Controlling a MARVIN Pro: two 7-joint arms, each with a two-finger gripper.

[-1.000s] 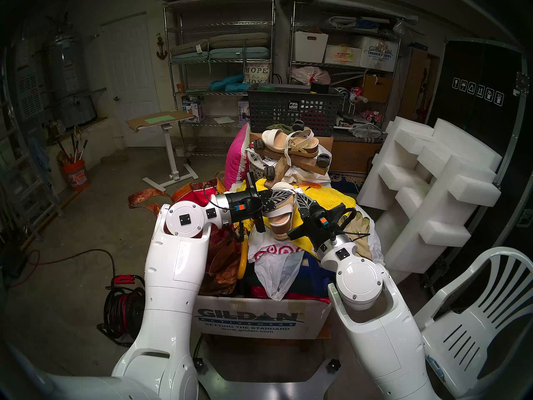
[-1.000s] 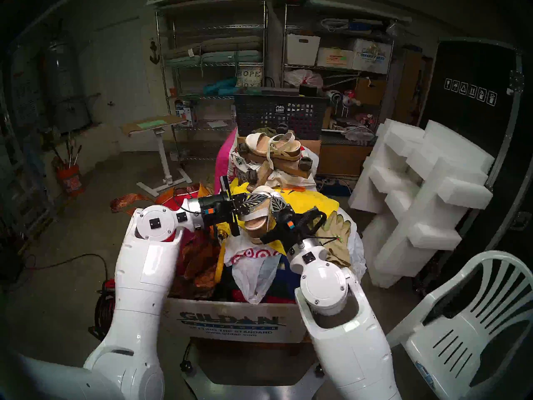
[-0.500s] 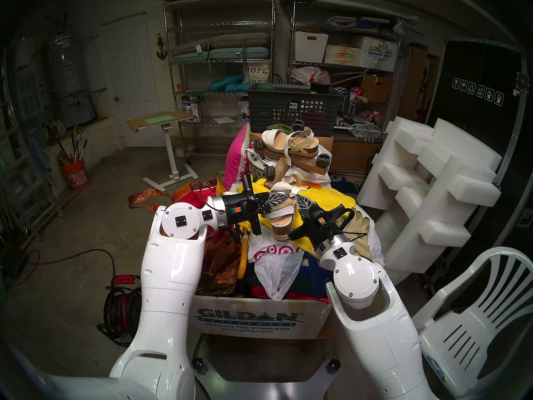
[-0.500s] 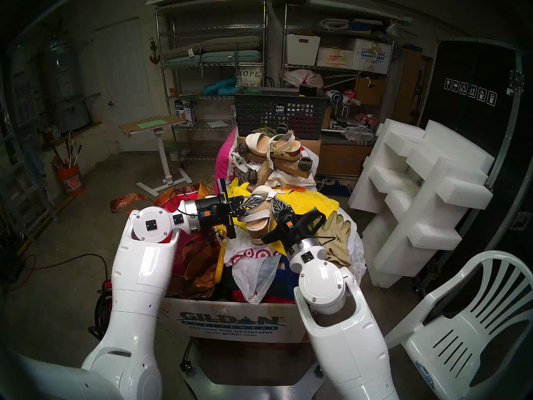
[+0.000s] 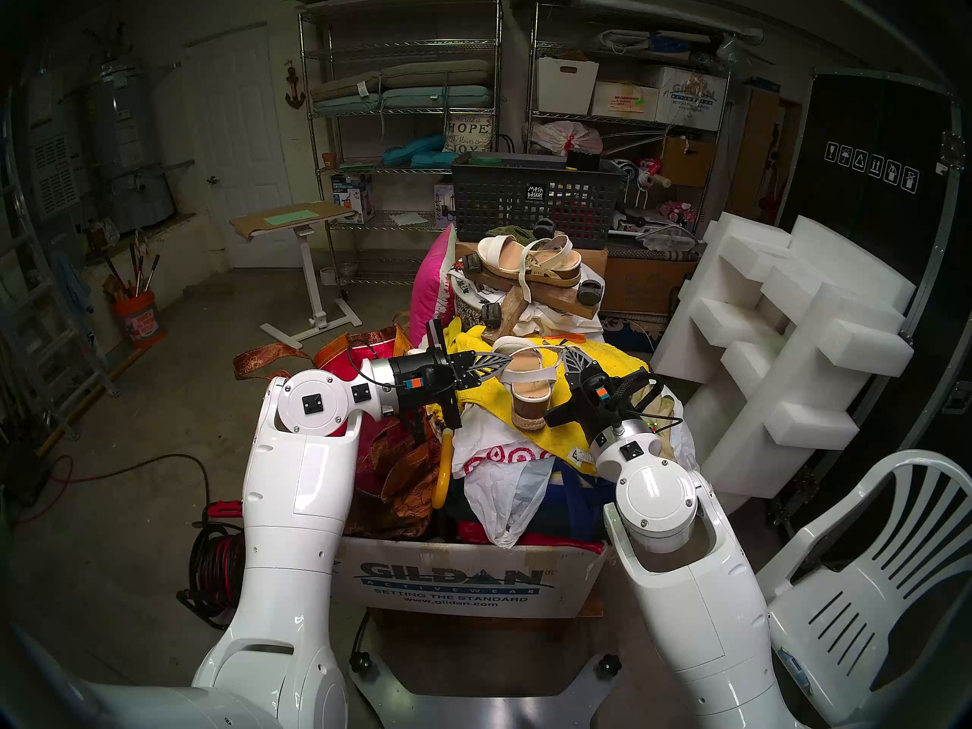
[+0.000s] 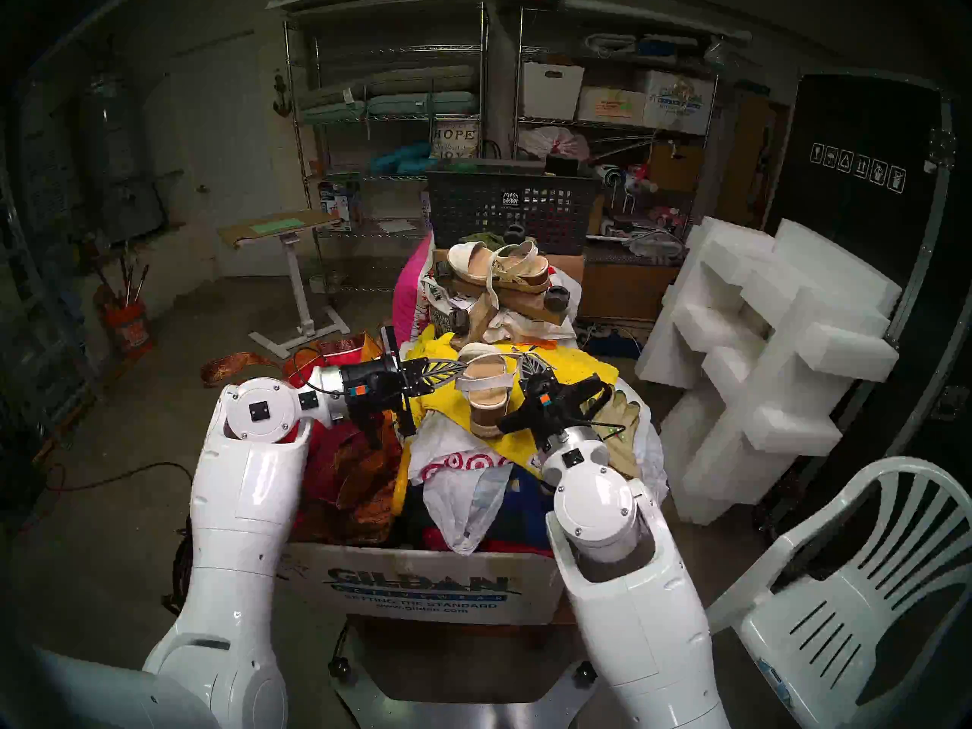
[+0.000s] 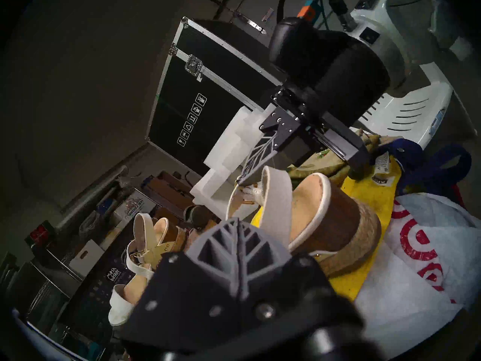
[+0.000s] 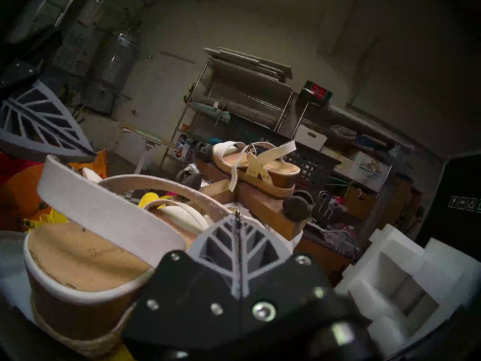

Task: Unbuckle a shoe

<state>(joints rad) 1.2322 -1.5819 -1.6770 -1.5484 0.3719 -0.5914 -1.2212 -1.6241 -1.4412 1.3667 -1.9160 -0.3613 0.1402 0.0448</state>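
Note:
The shoe is a wedge sandal with white straps, a tan insole and a jute-wrapped brown heel. It stands on a yellow towel, heel toward me. My left gripper is shut and empty, just left of the shoe's toe end; in its wrist view its fingers press together beside the wide strap. My right gripper is shut at the shoe's right side. Its tip sits right at the thin ankle strap's buckle. Whether it pinches the strap I cannot tell.
A flatter white-strapped sandal rests on a wooden dolly behind. The pile fills a Gildan cardboard box, with a Target bag in front. A dark mesh basket, foam blocks and a white chair stand around.
My left gripper has drawn leftward from the shoe, and the right one has moved rightward with its tip still at the ankle strap. The shoe, tilted between them before, now stands more upright on the towel, its ankle strap drawn out to the right gripper's tip.

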